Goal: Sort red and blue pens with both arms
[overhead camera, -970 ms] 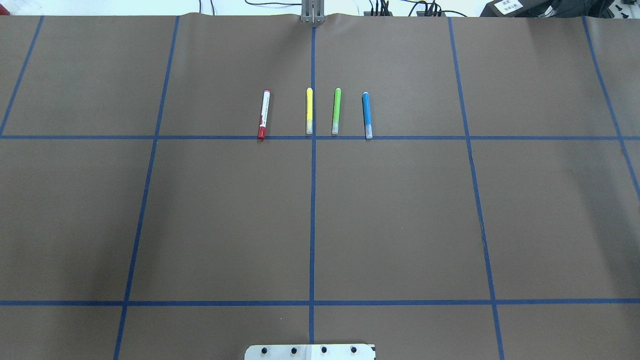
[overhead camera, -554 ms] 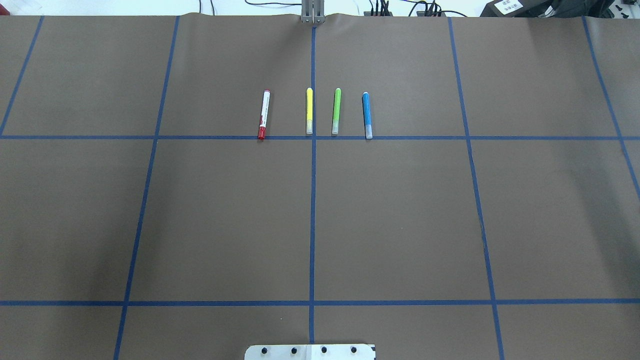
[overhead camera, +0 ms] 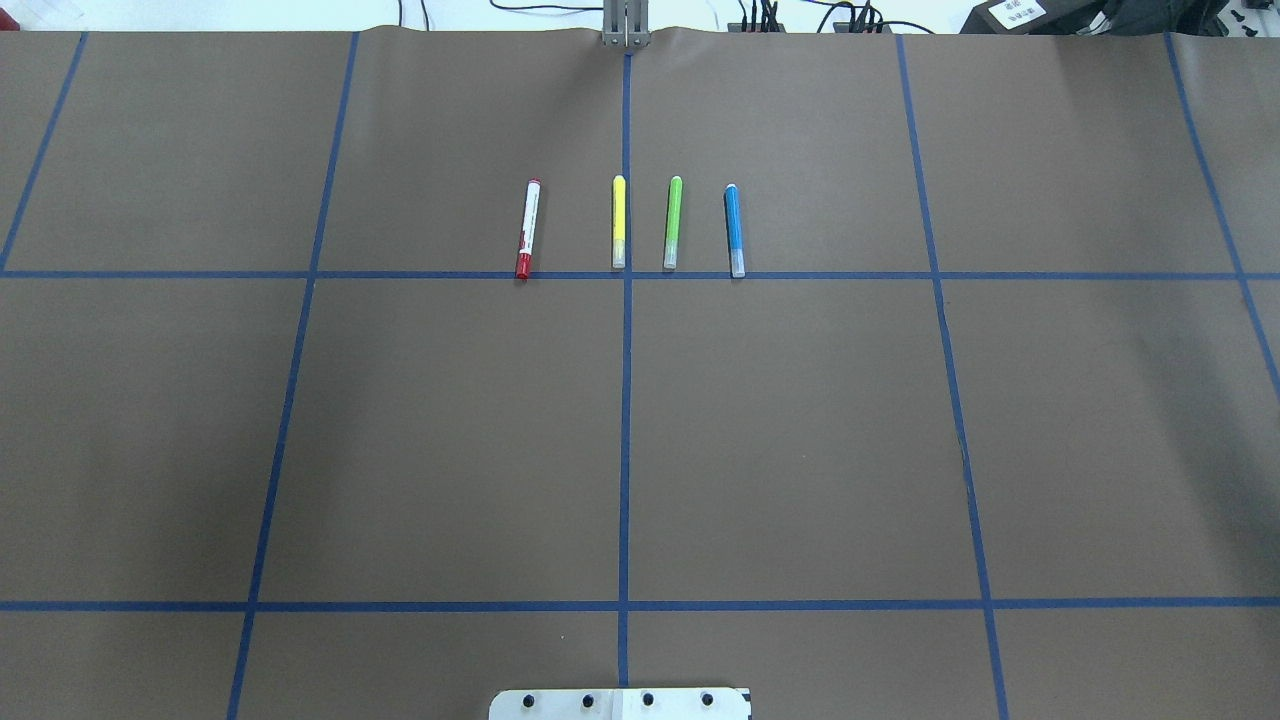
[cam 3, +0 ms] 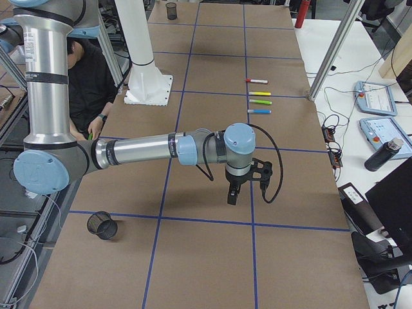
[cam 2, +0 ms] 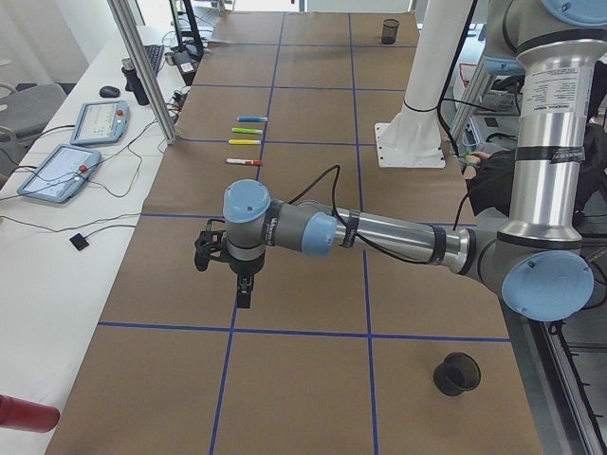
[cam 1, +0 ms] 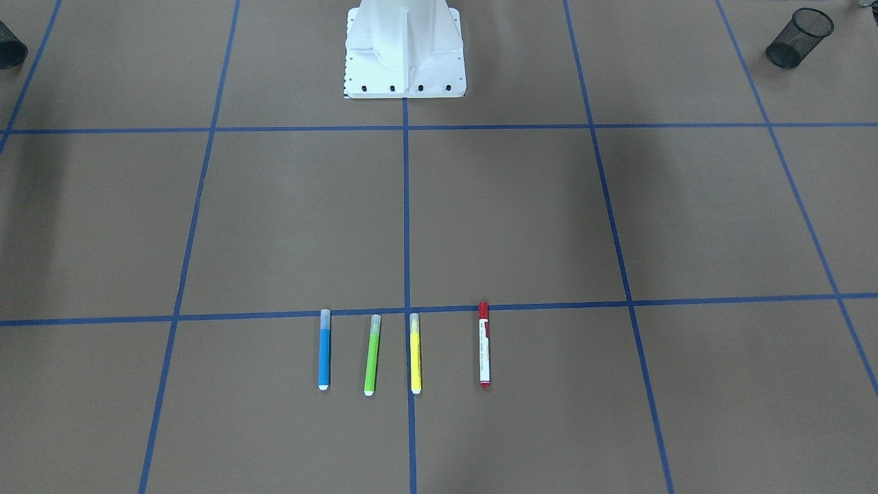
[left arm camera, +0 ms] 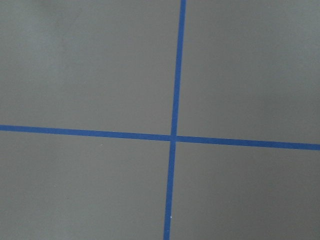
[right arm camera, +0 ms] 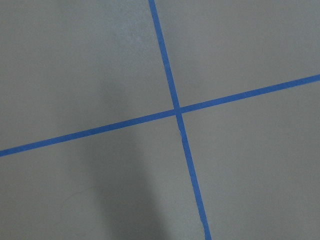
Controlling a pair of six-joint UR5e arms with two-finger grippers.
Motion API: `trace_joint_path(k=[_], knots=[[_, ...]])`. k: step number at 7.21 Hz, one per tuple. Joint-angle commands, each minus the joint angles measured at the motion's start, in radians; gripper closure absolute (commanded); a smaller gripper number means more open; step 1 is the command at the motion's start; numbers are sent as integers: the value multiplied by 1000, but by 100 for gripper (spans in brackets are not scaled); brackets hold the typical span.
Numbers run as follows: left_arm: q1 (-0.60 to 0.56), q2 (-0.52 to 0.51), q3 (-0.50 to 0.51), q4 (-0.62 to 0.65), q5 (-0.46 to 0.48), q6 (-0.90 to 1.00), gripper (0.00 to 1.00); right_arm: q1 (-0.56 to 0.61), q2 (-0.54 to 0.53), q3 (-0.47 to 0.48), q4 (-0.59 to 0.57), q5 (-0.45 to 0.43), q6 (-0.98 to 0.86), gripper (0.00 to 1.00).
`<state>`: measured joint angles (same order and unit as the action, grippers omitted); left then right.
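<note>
The red pen [overhead camera: 527, 229], a white barrel with a red cap, lies at the left end of a row of pens on the brown table. The blue pen [overhead camera: 734, 230] lies at the row's right end. In the front-facing view the red pen [cam 1: 484, 344] is on the right and the blue pen [cam 1: 324, 350] on the left. My left gripper [cam 2: 243, 294] hangs over the table's left end, far from the pens. Over the opposite end hangs my right gripper [cam 3: 232, 196]. Both show only in the side views, and both are open.
A yellow pen [overhead camera: 618, 221] and a green pen [overhead camera: 673, 221] lie between the two task pens. Black mesh cups [cam 1: 799, 38] [cam 1: 10, 46] stand at the table's near corners beside the white robot base [cam 1: 405, 55]. Blue tape lines grid the table.
</note>
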<state>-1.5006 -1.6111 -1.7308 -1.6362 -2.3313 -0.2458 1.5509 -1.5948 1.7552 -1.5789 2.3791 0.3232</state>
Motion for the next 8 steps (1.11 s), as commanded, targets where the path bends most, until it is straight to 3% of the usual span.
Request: trace_joint_path(k=[1, 4, 6, 8], knots=[[46, -71, 7, 15, -13, -22, 0, -3, -4, -3, 39, 31, -1, 1], [207, -281, 11, 149, -7, -180, 0, -26, -4, 4, 42, 52, -4, 1], [351, -422, 32, 165, 22, -364, 0, -34, -2, -2, 42, 68, -1, 1], [485, -573, 152, 162, 101, -427, 0, -64, 21, 6, 39, 68, 4, 1]])
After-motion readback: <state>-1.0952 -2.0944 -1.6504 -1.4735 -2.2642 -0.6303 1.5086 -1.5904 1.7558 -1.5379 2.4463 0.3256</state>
